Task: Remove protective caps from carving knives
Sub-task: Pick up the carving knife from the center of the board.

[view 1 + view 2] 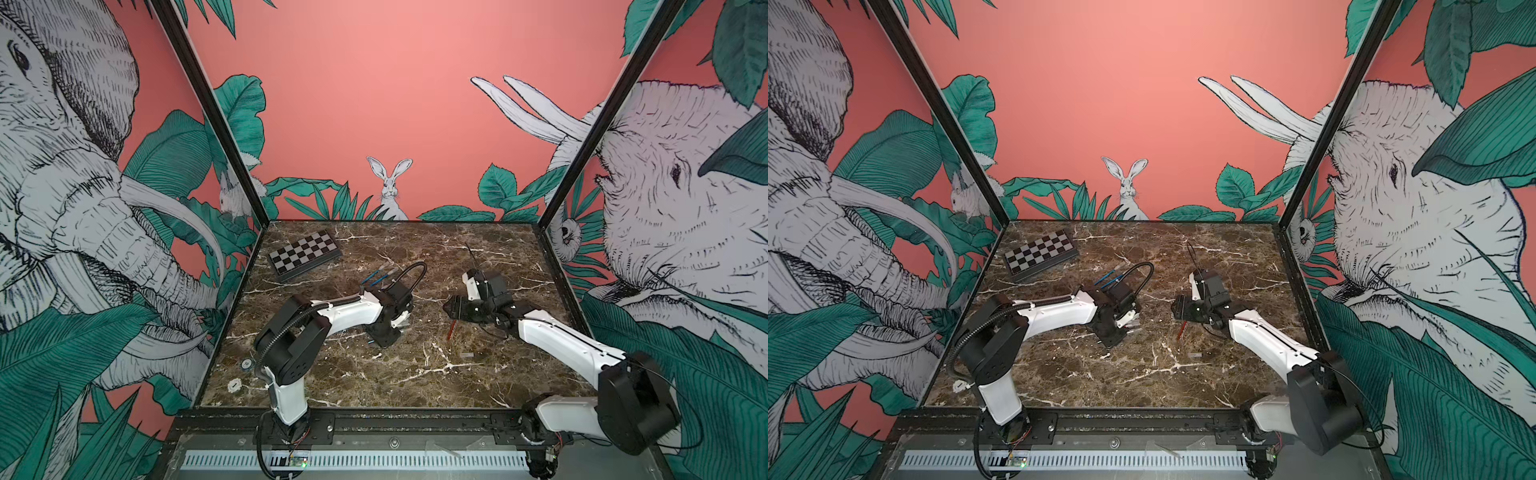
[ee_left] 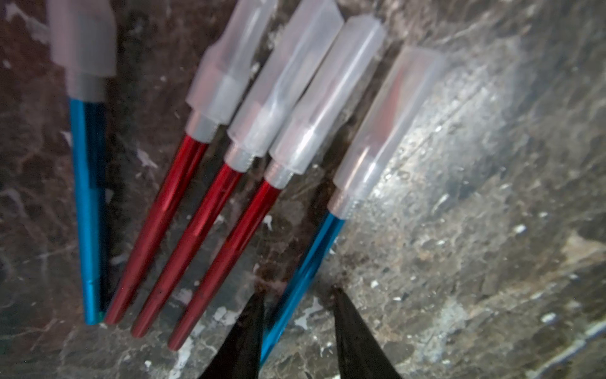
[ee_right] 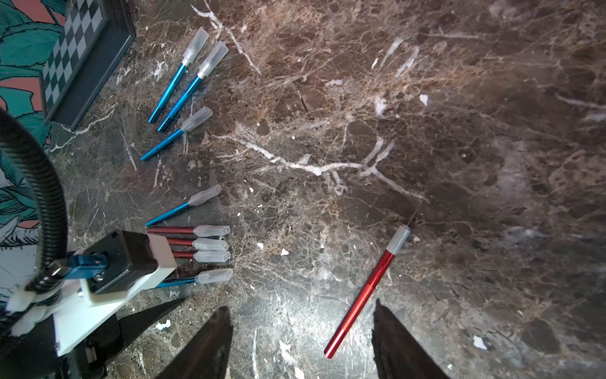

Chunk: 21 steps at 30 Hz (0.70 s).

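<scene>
Five capped carving knives lie side by side in the left wrist view: three red (image 2: 183, 242) between two blue ones. Each wears a clear protective cap (image 2: 390, 121). My left gripper (image 2: 297, 291) is low over the table, its jaws astride the handle of the outer blue knife (image 2: 311, 259). One finger is at the handle and a gap remains at the other, so it is open. My right gripper (image 3: 301, 304) hovers open above a red knife (image 3: 367, 292) with a bare grey tip, lying flat on the table. A loose cap (image 1: 466, 355) lies nearby.
Three more capped blue knives (image 3: 177, 85) lie farther back, near the checkered board (image 1: 305, 254) at the back left. The left arm's wrist (image 3: 124, 262) overhangs the knife row. Two small round discs (image 1: 246, 364) sit by the left wall.
</scene>
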### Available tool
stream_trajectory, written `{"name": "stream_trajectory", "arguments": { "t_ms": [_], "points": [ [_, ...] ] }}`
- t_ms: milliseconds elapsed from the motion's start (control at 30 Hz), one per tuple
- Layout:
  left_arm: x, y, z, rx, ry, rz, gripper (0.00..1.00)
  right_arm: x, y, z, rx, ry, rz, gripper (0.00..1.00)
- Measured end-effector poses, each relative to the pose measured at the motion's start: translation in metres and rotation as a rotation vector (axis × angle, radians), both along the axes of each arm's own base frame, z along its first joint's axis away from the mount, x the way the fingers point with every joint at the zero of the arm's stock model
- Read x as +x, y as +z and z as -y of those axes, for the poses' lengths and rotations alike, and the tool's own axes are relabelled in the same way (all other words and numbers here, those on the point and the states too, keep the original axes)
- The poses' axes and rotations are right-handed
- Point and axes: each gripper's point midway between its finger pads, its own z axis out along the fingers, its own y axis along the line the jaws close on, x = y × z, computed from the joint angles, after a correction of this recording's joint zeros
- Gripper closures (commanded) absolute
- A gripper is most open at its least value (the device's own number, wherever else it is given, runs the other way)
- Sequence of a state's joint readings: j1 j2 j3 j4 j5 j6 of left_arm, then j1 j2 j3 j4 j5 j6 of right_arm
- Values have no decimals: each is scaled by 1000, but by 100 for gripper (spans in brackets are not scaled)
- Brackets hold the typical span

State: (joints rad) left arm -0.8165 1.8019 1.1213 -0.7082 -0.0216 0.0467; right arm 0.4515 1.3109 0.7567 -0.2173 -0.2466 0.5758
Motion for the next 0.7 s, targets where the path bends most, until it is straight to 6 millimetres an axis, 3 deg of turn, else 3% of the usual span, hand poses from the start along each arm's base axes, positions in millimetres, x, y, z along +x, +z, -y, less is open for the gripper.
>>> {"name": "stream_trajectory", "arguments": {
  "t_ms": [367,500,567,700],
  "points": [
    [2,0,4,1,-1,-5,73,0,0,0,-1,-1,0,35],
    [0,-1,5,-7,-1,-16,79,0,0,0,-2,-2,1,35],
    [0,-1,6,-12,-1,-20,88,0,0,0,-2,-2,1,35],
    [-1,-1,8,-21,1,-26,89,0,0,0,-2,-2,1,35]
  ]
}}
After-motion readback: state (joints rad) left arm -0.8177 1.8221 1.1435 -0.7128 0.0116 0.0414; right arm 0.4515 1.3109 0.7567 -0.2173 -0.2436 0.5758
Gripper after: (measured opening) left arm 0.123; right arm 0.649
